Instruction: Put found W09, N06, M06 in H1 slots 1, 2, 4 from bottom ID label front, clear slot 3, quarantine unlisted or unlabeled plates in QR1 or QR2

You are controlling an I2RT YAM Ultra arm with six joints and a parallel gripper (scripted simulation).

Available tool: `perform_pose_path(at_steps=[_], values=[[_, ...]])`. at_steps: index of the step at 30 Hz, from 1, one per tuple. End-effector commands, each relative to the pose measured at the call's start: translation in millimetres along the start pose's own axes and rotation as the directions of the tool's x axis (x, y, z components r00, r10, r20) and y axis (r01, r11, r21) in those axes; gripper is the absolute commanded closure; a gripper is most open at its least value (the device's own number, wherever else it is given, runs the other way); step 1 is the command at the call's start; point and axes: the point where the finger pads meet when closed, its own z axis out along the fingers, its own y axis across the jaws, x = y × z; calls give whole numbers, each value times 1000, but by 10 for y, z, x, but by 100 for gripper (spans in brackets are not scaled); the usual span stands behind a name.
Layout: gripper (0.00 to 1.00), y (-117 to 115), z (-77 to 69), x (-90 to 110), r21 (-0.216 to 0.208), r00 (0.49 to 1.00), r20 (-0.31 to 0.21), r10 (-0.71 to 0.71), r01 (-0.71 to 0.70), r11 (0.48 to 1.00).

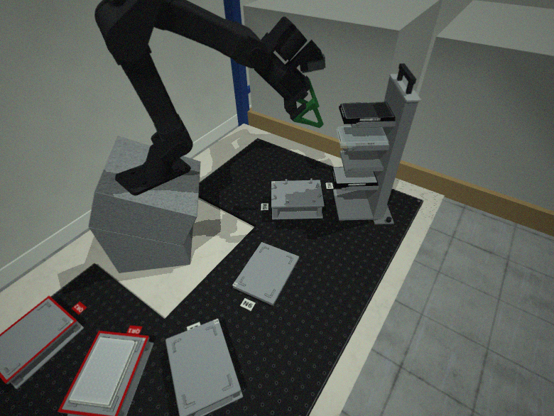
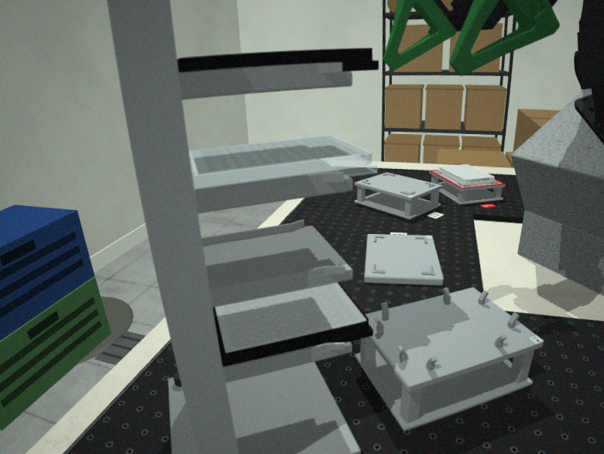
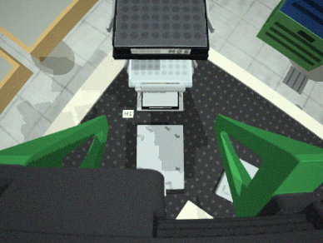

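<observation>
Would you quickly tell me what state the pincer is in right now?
Pincer: open wide, holding nothing, hovering in front of the plate hotel.

H1 hotel [image 1: 400, 134] at mat's far corner — three plates shelved, one shelf between them bare; pin nest [image 1: 297, 194] just beside it.

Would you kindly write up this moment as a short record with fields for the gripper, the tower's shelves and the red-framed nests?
gripper: green fingers wide apart, holding nothing, hanging in the air in front of the tower
top shelf: black plate, label strip on its front edge
next shelf down: clear plate
third shelf down: bare
lowest plate: white, black-rimmed
near red-framed nest: white plate on it
far red-framed nest: no plate
</observation>
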Motion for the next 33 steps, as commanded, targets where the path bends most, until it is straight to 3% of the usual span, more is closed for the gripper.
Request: perform_pose_path(at_steps=[1,14,15,17,18,19,33], values=[[0,10,-84,-273,-16,997,65,31,-30,999],[0,10,-84,-273,-16,997,65,31,-30,999],[0,24,-133,-271,-21,997,70,34,-32,999],[0,18,-152,-216,-18,998,59,34,-33,999],[0,4,-118,-34,-9,1000,24,14,-14,1000],[0,1,-121,12,-8,1000,17,10,-10,1000],[0,-1,-254,159,-7,1000,16,9,-9,1000]])
